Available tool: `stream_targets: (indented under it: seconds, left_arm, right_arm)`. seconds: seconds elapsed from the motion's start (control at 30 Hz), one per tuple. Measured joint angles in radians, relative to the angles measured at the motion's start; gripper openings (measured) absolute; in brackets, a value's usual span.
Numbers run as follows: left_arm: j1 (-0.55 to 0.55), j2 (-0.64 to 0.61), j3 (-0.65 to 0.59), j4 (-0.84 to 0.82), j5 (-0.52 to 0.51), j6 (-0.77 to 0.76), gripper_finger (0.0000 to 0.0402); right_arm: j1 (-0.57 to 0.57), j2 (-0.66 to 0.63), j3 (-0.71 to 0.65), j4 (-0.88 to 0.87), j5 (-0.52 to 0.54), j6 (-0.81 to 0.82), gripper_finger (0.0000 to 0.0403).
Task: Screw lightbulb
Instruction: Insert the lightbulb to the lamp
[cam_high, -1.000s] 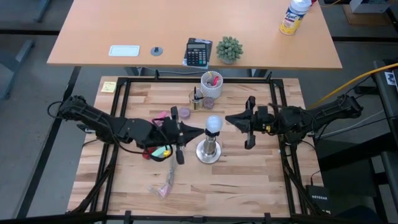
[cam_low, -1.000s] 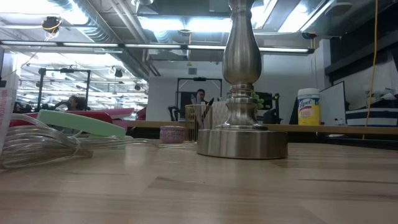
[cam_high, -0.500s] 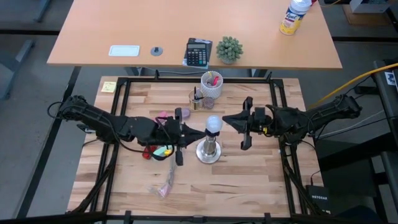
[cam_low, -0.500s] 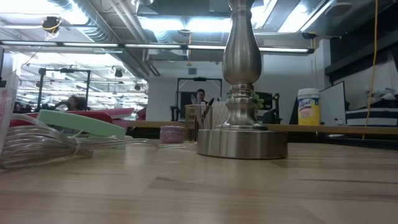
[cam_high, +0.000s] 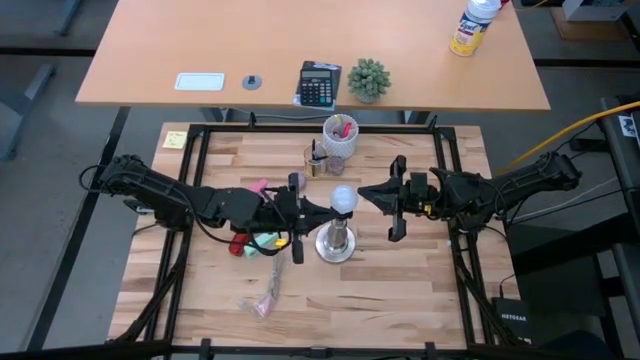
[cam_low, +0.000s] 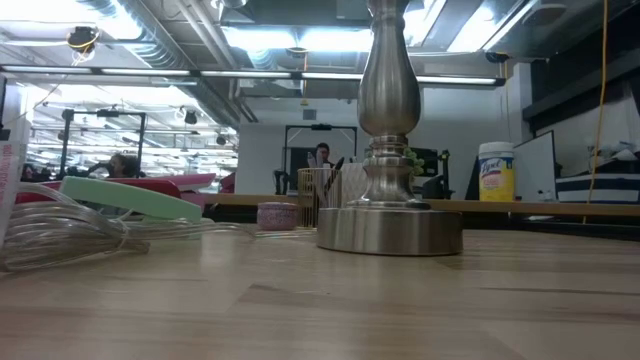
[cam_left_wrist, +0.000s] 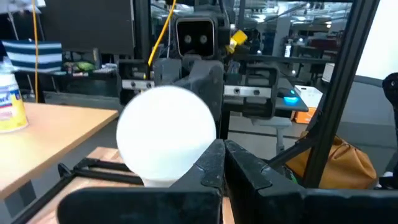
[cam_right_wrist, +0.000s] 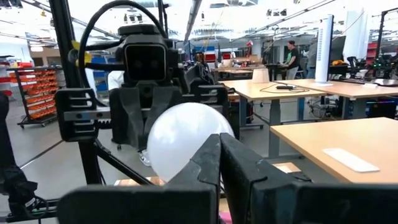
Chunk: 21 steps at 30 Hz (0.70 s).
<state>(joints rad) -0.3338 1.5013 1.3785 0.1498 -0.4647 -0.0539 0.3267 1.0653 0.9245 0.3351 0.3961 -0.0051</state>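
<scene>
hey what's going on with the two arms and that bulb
The lightbulb sits on top of the silvery socket stand in the middle of the wooden table. Both arms face it from opposite sides: the left gripper is close up against the bulb, the right gripper a little way off. Both have their jaws shut and neither holds anything. Whether the bulb is fully screwed in cannot be told.
</scene>
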Motion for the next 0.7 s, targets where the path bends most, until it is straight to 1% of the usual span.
stream_targets:
  seconds: [0.1,0.23,0.4,0.5,0.7]
  left_arm:
    - [0.000,0.000,0.000,0.000,-0.003,0.001,0.0003]
    - [0.000,0.000,0.000,-0.004,-0.013,0.000,0.0003]
    - [0.000,0.000,0.000,-0.007,-0.031,-0.002,0.0003]
    - [0.000,0.000,0.000,-0.011,-0.052,-0.002,0.0003]
    - [-0.001,0.000,0.001,-0.020,-0.056,-0.005,0.0003]
  right_arm:
    - [0.000,0.000,0.000,0.000,-0.007,0.000,0.0014]
    - [0.000,0.000,0.000,-0.001,-0.049,0.023,0.0014]
    - [0.000,0.000,0.000,-0.002,-0.054,0.029,0.0014]
    - [0.000,0.000,0.000,-0.002,-0.075,0.030,0.0014]
    - [0.000,0.000,0.000,-0.002,-0.100,0.043,0.0014]
